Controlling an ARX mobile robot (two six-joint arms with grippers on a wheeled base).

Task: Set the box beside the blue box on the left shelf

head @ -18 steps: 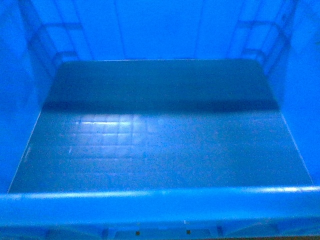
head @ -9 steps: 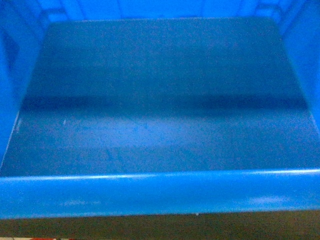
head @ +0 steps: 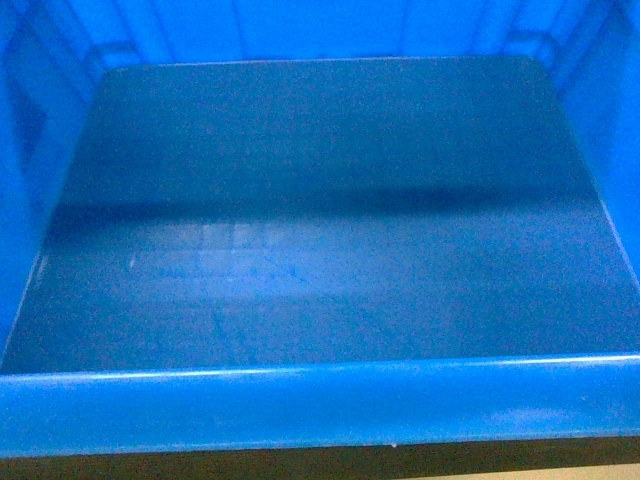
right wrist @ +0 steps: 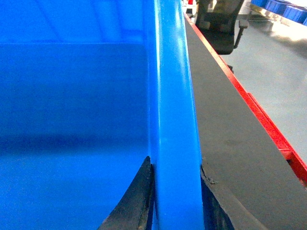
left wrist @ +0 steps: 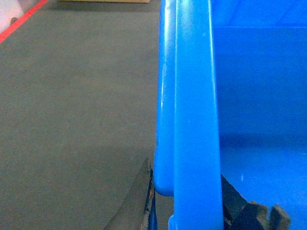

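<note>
Right now, what my 3 cameras give me:

Crate: 1 large bright-blue plastic crate [head: 320, 405] fills my head view; I look down past its thick near rim onto a dark floor with a faint square grid.
Contents: none that I can see on the crate floor.
Left gripper [left wrist: 184, 201]: clamped on the crate's left rim, 1 dark finger [left wrist: 136, 203] outside the wall, 1 inside, both pressed against the blue plastic.
Right gripper [right wrist: 175, 199]: clamped on the crate's right rim [right wrist: 175, 120], 1 dark finger [right wrist: 134, 201] inside the wall and 1 outside.
Grips: 2, 1 on each opposite side wall.
Where the crate is: held between my 2 arms, close under my head camera; whether its base touches anything I cannot tell.
Ground: 1 dark grey mat [left wrist: 72, 105] beside the left wall; the same dark surface runs along the right wall.
Floor markings: 1 red line [left wrist: 21, 19] at the far left corner, 1 red strip [right wrist: 261, 124] edging the mat on the right.
Background: 1 black office chair [right wrist: 218, 28] on the pale floor beyond the red strip.
</note>
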